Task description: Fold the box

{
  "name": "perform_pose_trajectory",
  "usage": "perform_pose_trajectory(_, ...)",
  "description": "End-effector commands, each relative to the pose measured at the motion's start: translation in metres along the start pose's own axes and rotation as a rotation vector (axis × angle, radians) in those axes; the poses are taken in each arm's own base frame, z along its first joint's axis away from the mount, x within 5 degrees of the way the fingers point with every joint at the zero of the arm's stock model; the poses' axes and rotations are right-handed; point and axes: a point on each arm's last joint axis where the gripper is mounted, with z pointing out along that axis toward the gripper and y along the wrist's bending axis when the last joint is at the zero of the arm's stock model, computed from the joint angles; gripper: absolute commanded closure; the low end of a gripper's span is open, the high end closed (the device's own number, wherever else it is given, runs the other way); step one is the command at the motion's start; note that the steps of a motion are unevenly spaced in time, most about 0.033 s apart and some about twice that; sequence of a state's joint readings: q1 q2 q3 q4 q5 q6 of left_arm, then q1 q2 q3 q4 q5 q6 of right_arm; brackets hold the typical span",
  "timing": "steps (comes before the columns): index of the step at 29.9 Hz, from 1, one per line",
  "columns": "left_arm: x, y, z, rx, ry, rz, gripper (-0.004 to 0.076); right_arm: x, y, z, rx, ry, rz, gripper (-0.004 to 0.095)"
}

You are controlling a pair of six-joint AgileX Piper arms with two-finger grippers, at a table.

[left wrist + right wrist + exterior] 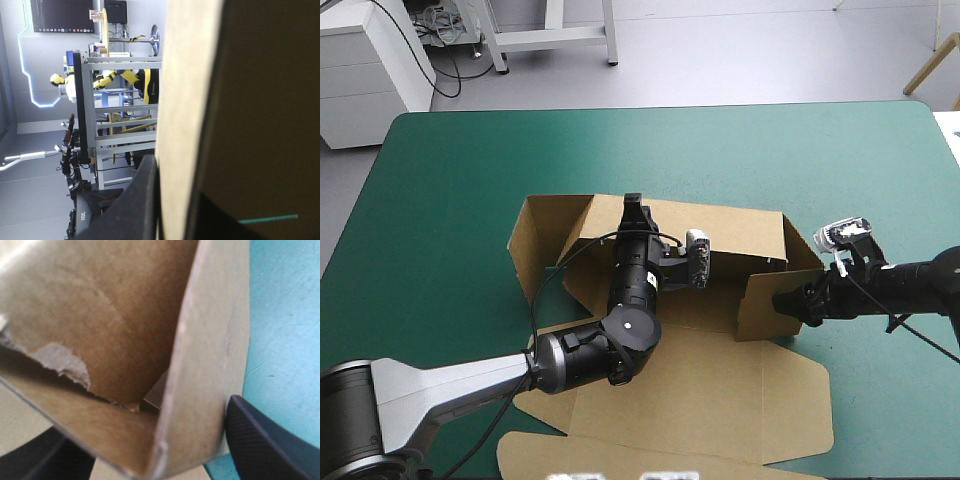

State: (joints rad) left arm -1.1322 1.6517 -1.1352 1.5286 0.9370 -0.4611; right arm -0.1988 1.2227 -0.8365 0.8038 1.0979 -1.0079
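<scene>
Pinching box (720,392): left tool (633,207).

I am seeing the box (720,380) sitting on the teal-green worktop (450,200), its far and side walls standing and its lid lying flat toward the near edge. My left hand (633,207) is reaching across the inside to the far wall's top edge. My right hand (788,300) is touching the short right-side flap.

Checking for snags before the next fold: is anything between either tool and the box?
Nothing visible stands between them. The left tool grips the box at its far wall, and the right tool is open around the right-hand wall. Each tool has the board directly between its fingers.
</scene>
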Motion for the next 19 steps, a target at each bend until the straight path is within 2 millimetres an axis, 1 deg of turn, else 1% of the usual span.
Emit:
perform_pose_trajectory(1, 0.000, 0.026, -0.012, -0.073, -0.047, -0.050, 0.0734, -0.014, 0.009, -0.005, 0.008, -0.101, -0.026, 0.0320)
perform_pose_trajectory(3, 0.000, 0.026, -0.012, -0.073, -0.047, -0.050, 0.0734, -0.019, 0.018, 0.002, 0.009, -0.105, -0.055, 0.0329)
perform_pose_trajectory(5, 0.000, 0.026, -0.012, -0.073, -0.047, -0.050, 0.0734, -0.024, 0.026, 0.012, 0.050, -0.106, -0.082, 0.0328)
perform_pose_trajectory(10, 0.000, 0.026, -0.012, -0.077, -0.039, -0.050, 0.0734, -0.032, 0.035, 0.025, 0.186, -0.124, -0.055, 0.0356)
perform_pose_trajectory(14, 0.000, 0.026, -0.012, -0.077, -0.039, -0.050, 0.0734, -0.039, 0.037, 0.023, 0.236, -0.204, -0.016, 0.0421)
perform_pose_trajectory(19, 0.000, 0.026, -0.012, -0.075, -0.043, -0.050, 0.0734, -0.046, 0.034, 0.018, 0.288, -0.302, 0.009, 0.0550)
